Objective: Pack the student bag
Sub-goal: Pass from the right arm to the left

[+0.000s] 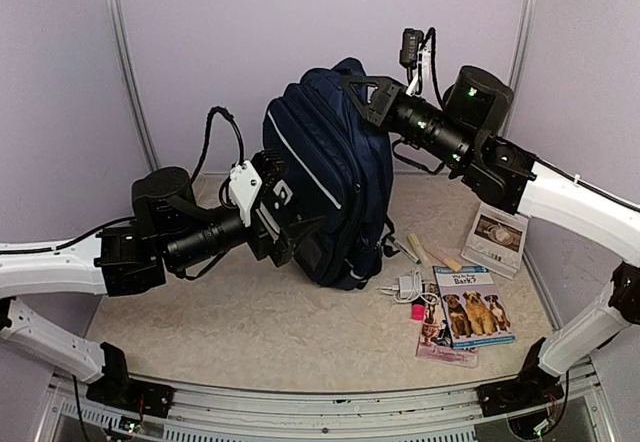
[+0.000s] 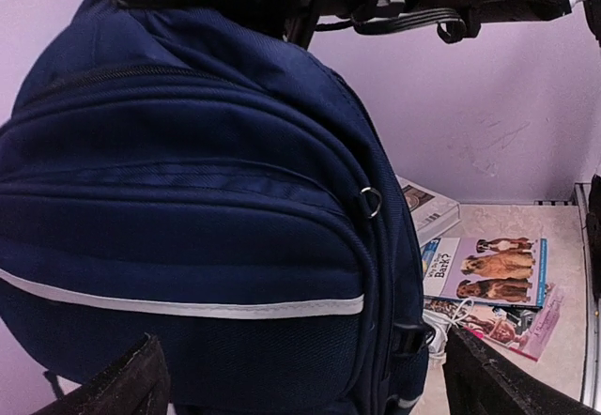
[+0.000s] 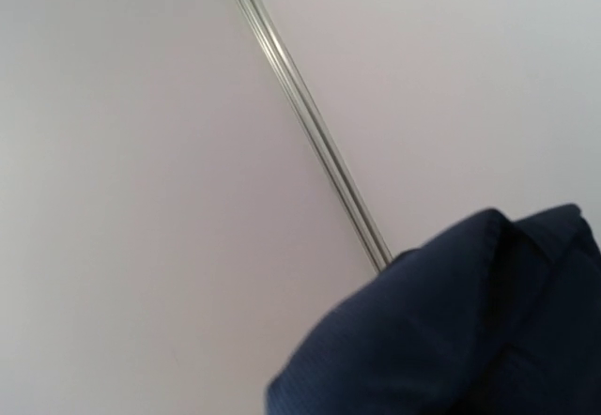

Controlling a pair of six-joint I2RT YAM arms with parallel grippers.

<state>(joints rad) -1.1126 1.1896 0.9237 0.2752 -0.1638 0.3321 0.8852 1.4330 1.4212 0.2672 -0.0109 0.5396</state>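
Observation:
The student bag, a navy-blue backpack with thin white stripes, stands upright in the middle of the table. My right gripper is at its top and shut on the fabric there. In the right wrist view only a fold of the navy fabric shows against the wall, and my fingers are hidden. My left gripper is open just in front of the bag's lower front pocket. Its two dark fingertips stand wide at the bottom corners of the left wrist view, with nothing between them.
Right of the bag lie a dog book, a thinner booklet under it, a boxed book by the right wall, a white charger with its cable, a pink item and wooden sticks.

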